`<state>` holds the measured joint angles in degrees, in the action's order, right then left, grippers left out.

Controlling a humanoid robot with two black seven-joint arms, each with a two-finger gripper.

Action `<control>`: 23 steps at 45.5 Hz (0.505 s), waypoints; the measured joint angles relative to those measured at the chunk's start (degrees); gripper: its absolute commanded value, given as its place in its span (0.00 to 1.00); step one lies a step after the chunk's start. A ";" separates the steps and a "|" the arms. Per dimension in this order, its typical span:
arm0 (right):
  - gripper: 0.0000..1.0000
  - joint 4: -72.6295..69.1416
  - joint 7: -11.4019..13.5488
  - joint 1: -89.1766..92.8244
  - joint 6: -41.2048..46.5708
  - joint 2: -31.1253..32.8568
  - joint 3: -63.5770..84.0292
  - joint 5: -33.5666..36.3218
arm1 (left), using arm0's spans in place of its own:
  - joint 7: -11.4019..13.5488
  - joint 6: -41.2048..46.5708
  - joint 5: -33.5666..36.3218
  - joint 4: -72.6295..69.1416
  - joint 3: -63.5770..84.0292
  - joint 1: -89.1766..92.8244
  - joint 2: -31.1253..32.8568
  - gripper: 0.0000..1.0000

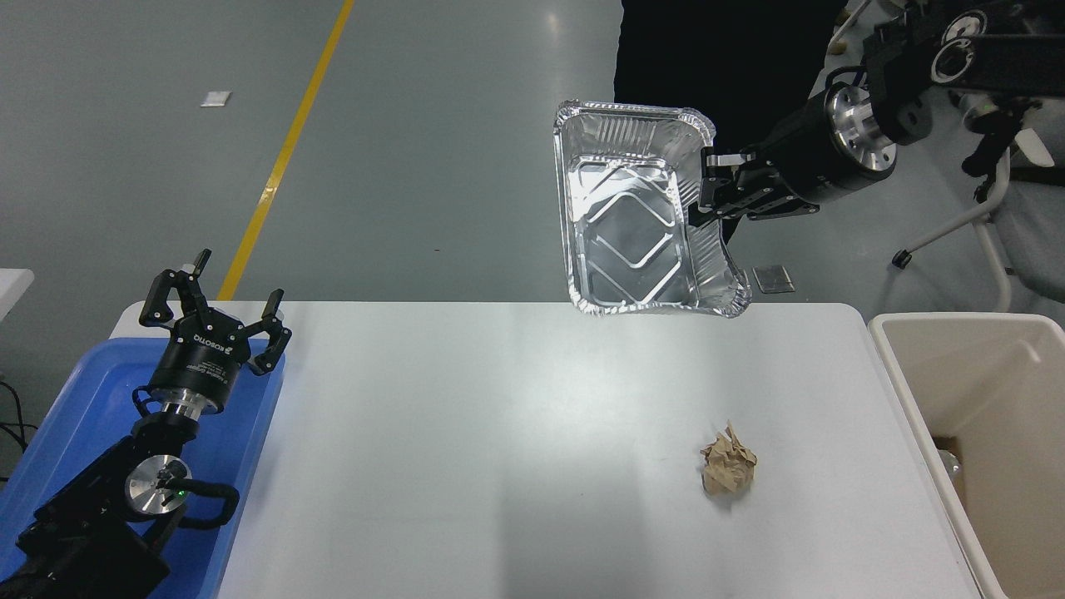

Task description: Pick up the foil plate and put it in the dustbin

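Note:
The shiny silver foil plate (636, 212) hangs high in the air above the table's far edge, its open side facing the camera. My right gripper (707, 187) is shut on the plate's right rim, the arm coming in from the upper right. The beige dustbin (998, 366) stands at the table's right end, below and to the right of the plate. My left gripper (212, 312) is open and parked at the lower left over the blue tray.
A crumpled brown paper ball (728, 470) lies on the white table (466, 433) at the right. A blue tray (75, 424) sits at the left end. A person in dark clothes (724, 50) stands behind the plate. Chair legs (957, 220) stand at the far right.

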<state>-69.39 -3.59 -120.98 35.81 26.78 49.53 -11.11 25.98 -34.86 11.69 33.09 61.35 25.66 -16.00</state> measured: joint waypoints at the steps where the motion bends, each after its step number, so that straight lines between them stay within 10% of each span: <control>1: 0.00 0.11 0.00 -0.01 0.01 0.05 0.02 -0.02 | 0.00 0.00 0.00 0.00 0.00 0.00 0.00 0.98; 23: 0.00 19.65 0.60 12.84 -0.40 4.77 -0.54 0.43 | 0.00 0.00 0.02 0.01 0.01 0.00 0.00 0.98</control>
<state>-49.73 -2.98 -108.14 35.41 31.54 49.00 -10.68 25.98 -34.86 11.71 33.10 61.36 25.66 -16.00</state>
